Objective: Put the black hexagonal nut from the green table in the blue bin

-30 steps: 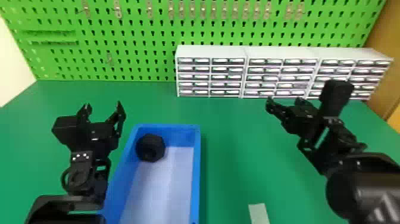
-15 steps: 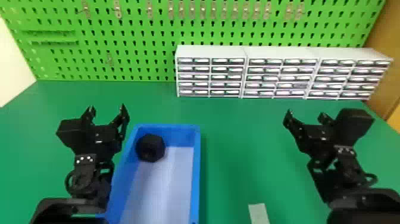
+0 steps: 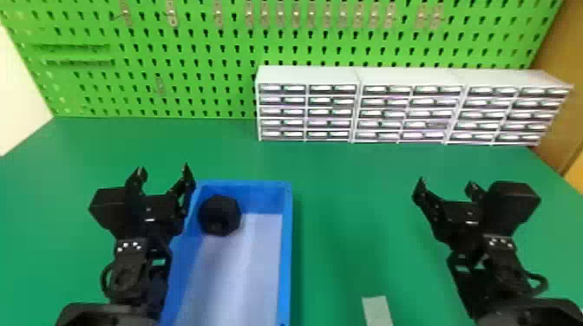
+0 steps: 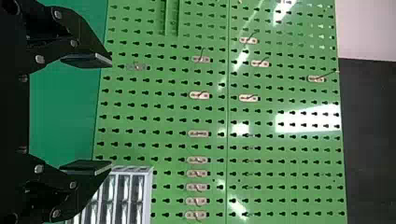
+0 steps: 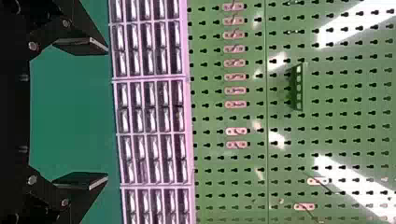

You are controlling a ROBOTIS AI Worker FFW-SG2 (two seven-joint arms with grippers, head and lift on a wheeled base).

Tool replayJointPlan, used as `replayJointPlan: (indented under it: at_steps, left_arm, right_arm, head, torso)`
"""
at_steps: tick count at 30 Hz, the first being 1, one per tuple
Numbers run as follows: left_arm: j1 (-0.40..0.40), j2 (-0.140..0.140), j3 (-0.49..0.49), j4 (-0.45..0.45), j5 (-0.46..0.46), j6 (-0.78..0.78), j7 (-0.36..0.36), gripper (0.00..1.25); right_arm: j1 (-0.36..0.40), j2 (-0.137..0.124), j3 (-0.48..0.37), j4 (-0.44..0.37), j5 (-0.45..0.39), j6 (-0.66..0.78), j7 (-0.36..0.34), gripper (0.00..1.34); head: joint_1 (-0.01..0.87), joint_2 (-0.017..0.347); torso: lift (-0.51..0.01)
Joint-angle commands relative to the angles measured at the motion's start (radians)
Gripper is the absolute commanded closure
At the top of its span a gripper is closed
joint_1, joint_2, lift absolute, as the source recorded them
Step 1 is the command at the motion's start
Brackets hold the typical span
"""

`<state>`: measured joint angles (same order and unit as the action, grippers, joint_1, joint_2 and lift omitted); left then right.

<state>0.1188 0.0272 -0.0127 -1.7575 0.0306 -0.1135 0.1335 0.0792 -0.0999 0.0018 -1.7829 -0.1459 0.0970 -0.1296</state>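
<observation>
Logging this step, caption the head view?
Black hexagonal nut inside blue plastic bin, both black grippers open above green table.

Tally: one black hexagonal nut (image 3: 220,215), one blue bin (image 3: 285,260), one bench (image 3: 347,173).
Two arms: left arm (image 3: 128,277), right arm (image 3: 505,273), one set of jaws apiece. White drawer cabinets (image 3: 410,76), three, five rows each. Pegboard (image 3: 208,52), one; metal clips (image 3: 296,17) on it, over a dozen. Pale strip (image 3: 377,310), one.
</observation>
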Motion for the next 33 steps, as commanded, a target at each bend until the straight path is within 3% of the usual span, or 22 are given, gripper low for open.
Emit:
replayJointPlan:
  at_steps: [1, 33]
  left_arm:
    - [0.012, 0.000, -0.010, -0.007, 0.002, 0.000, 0.000, 0.47]
    - [0.005, 0.000, -0.018, -0.010, 0.020, 0.046, -0.037, 0.47]
  right_arm:
    - [0.007, -0.003, -0.002, 0.000, 0.000, -0.011, -0.001, 0.32]
    - [0.011, -0.004, -0.026, -0.001, 0.014, -0.017, -0.001, 0.32]
  head:
    - [0.657, 0.057]
    - [0.657, 0.057]
  torso:
    - [-0.095]
    - [-0.095]
